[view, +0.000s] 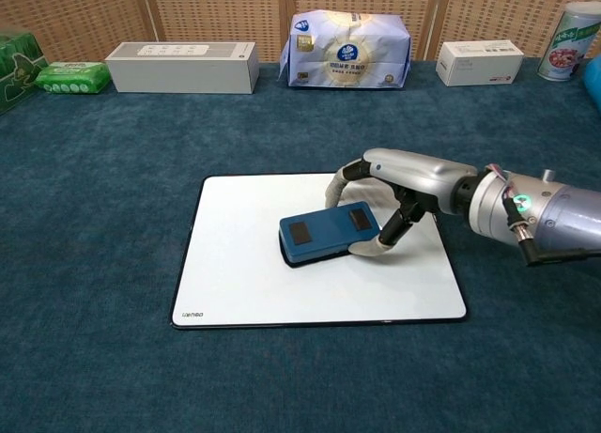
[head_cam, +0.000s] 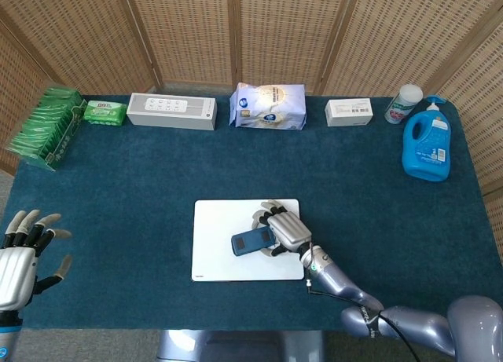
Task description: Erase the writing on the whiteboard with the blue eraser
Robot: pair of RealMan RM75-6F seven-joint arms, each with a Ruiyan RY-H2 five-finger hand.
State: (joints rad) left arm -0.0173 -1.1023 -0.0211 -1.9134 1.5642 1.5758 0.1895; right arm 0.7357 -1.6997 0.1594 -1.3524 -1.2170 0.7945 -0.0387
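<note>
A white whiteboard (head_cam: 216, 260) (view: 244, 273) lies flat on the blue tablecloth near the front edge; I see no writing on its bare surface. The blue eraser (head_cam: 251, 240) (view: 328, 234) rests on the board's right half. My right hand (head_cam: 284, 231) (view: 399, 184) grips the eraser at its right end, thumb and fingers curled around it. My left hand (head_cam: 22, 252) hovers off the table's front left corner with fingers spread and nothing in it; the chest view does not show it.
Along the back edge stand green packets (head_cam: 47, 126), a green wipes pack (head_cam: 104, 111), a white power strip box (head_cam: 171, 111), a tissue bag (head_cam: 268, 106), a small white box (head_cam: 350, 111), a canister (head_cam: 403, 103) and a blue detergent bottle (head_cam: 425, 148).
</note>
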